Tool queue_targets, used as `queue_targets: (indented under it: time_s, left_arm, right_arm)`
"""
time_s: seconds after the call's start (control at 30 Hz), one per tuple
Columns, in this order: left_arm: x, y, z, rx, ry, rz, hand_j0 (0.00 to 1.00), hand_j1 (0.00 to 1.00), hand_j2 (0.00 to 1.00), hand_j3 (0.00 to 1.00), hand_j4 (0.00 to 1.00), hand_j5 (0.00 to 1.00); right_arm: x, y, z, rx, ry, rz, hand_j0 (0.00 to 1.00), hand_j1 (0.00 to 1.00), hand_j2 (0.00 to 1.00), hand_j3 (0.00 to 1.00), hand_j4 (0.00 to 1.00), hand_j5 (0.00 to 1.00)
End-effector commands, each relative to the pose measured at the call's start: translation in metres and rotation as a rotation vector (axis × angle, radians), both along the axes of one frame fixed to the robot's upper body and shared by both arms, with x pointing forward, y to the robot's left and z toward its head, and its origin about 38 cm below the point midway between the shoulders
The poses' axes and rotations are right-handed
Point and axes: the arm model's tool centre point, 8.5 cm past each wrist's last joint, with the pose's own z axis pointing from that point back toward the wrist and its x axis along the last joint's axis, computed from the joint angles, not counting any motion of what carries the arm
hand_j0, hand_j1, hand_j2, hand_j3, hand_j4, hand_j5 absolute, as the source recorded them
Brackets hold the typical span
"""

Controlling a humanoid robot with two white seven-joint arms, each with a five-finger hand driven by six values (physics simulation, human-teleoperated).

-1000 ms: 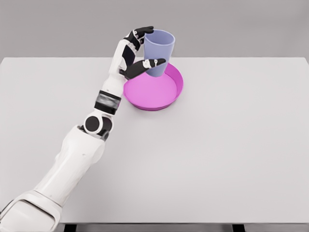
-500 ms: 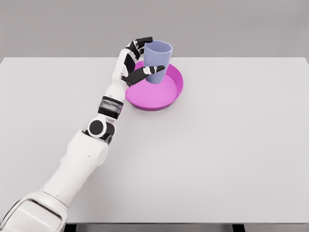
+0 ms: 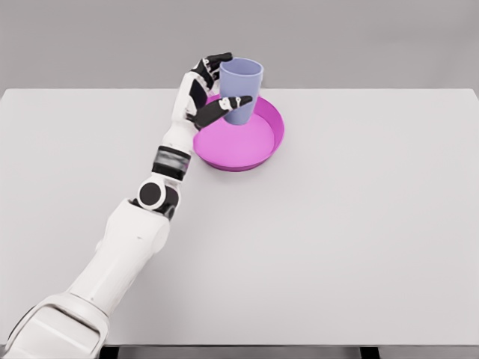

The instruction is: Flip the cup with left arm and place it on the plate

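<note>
The left arm comes in from the lower left over the white counter (image 3: 359, 239) and reaches up to the far side. The left hand (image 3: 206, 93) is closed around the lavender cup (image 3: 240, 90): the upper fingers (image 3: 213, 61) curl against the cup's far-left wall close to the rim, and the thumb (image 3: 224, 107) presses across the front of it lower down. So the hand is pinching the cup between fingers and thumb, not spread.

The cup is just to the right of the palm and stands upright, with its open mouth facing up. From this I judge that the flip is already done. The lower part of the cup is over the back-left part of the pink plate (image 3: 258, 149), which lies just below and to the right of the hand. I cannot tell for sure whether the base is touching the plate's floor or hangs slightly above it, because height is hard to judge from this view.

What is left, in my judgement, is to settle the cup fully on the plate, open the fingers and take the hand away without tipping the cup. The right arm is not visible
</note>
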Motion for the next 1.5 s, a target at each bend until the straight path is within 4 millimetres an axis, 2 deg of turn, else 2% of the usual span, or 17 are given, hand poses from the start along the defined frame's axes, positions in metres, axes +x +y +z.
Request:
queue_targets:
  time_s: [0.0,0.07,0.17,0.63,0.8,1.03,1.47]
  left_arm:
    - [0.002,0.006,-0.006,-0.001,0.021,0.02,0.56,0.56,0.56,0.56,0.56,0.56]
    - [0.004,0.015,-0.019,0.011,0.057,0.046,0.56,0.56,0.56,0.56,0.56,0.56]
    - [0.012,0.016,-0.009,0.021,0.043,0.049,0.56,0.56,0.56,0.56,0.56,0.56]
    - [0.012,0.015,-0.017,0.05,0.062,0.042,0.56,0.56,0.56,0.56,0.56,0.56]
    - [0.016,0.018,-0.011,0.035,0.054,0.054,0.56,0.56,0.56,0.56,0.56,0.56]
    - [0.015,0.017,-0.018,0.056,0.068,0.049,0.56,0.56,0.56,0.56,0.56,0.56]
    - [0.015,0.016,-0.016,0.055,0.063,0.046,0.56,0.56,0.56,0.56,0.56,0.56]
  right_arm:
    - [0.0,0.0,0.0,-0.001,0.0,0.0,1.0,1.0,1.0,1.0,1.0,1.0]
    - [0.0,0.0,0.0,0.0,0.001,0.0,1.0,1.0,1.0,1.0,1.0,1.0]
    - [0.0,0.0,0.0,0.0,0.001,0.0,1.0,1.0,1.0,1.0,1.0,1.0]
    - [-0.001,0.0,0.0,-0.001,0.0,0.0,1.0,1.0,1.0,1.0,1.0,1.0]
    - [0.0,0.0,0.0,0.0,0.001,0.0,1.0,1.0,1.0,1.0,1.0,1.0]
    - [0.0,0.0,0.0,-0.001,-0.001,0.0,1.0,1.0,1.0,1.0,1.0,1.0]
    - [-0.001,0.0,0.0,0.0,0.002,0.0,1.0,1.0,1.0,1.0,1.0,1.0]
